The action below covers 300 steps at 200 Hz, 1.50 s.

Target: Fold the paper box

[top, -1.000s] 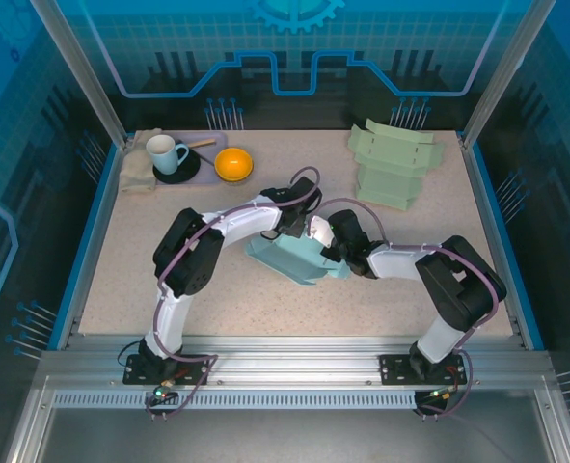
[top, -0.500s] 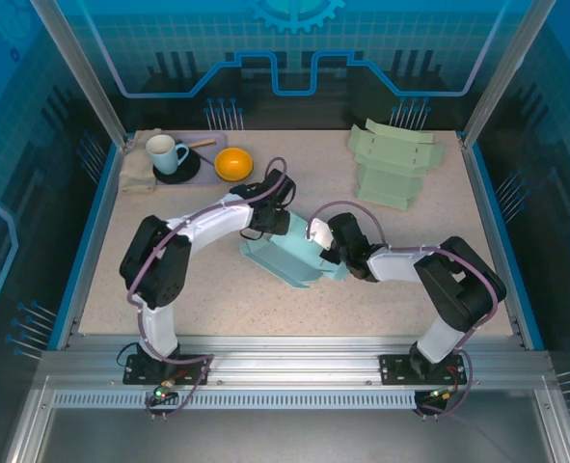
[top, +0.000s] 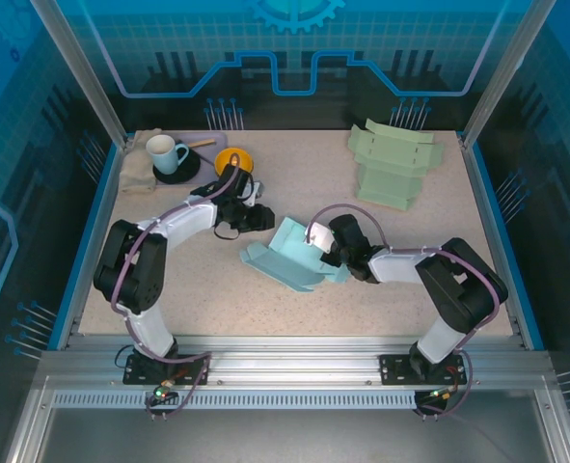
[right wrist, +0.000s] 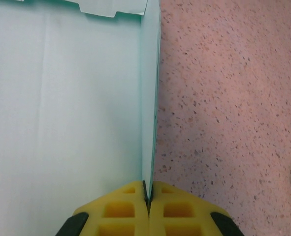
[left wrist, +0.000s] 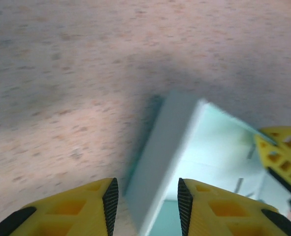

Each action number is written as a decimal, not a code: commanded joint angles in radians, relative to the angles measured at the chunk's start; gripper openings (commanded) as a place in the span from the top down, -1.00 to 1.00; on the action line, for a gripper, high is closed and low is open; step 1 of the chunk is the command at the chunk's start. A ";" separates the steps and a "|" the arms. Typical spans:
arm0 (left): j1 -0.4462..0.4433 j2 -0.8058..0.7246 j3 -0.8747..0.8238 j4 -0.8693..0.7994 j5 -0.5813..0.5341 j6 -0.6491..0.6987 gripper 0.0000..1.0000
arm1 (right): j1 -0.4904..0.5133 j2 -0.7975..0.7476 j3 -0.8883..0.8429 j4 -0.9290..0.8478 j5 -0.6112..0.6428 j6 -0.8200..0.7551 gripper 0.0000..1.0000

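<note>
Nearest the arm bases, the right gripper (top: pixel 325 253) has its fingers (right wrist: pixel 130 209) pressed together on an upright side wall (right wrist: pixel 150 98) of the pale blue paper box (top: pixel 289 258). This pinch probably anchors the half-formed box at mid-table (top: pixel 169 280) while other panels get raised. The box lies low and partly open, one long wall standing. Just beyond its far-left corner, the left gripper (left wrist: pixel 146 196) points at the box with fingers spread and nothing between them, seemingly lining up on the next flap. Farther back sit an orange bowl (top: pixel 232 160) and a light blue mug (top: pixel 164 152), well apart from the work. At the far right, a stack of green box blanks (top: pixel 395 166) waits.
</note>
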 commanded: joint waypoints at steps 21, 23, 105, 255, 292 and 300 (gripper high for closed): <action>0.033 0.070 -0.053 0.200 0.265 -0.035 0.24 | -0.061 -0.006 0.086 -0.186 -0.108 -0.043 1.00; 0.035 0.069 -0.059 0.208 0.271 -0.035 0.23 | -0.064 -0.002 0.096 -0.197 -0.111 -0.041 1.00; 0.101 0.030 -0.316 0.507 0.390 -0.187 0.22 | -0.068 0.066 0.247 -0.468 -0.282 -0.303 1.00; 0.026 0.057 -0.225 0.253 0.191 -0.091 1.00 | -0.019 0.149 0.304 -0.489 -0.268 -0.310 1.00; -0.098 0.052 -0.076 -0.088 -0.254 -0.005 1.00 | 0.006 0.171 0.330 -0.463 -0.183 -0.222 1.00; -0.116 0.057 -0.052 -0.140 -0.340 -0.010 1.00 | 0.009 0.170 0.335 -0.456 -0.168 -0.200 1.00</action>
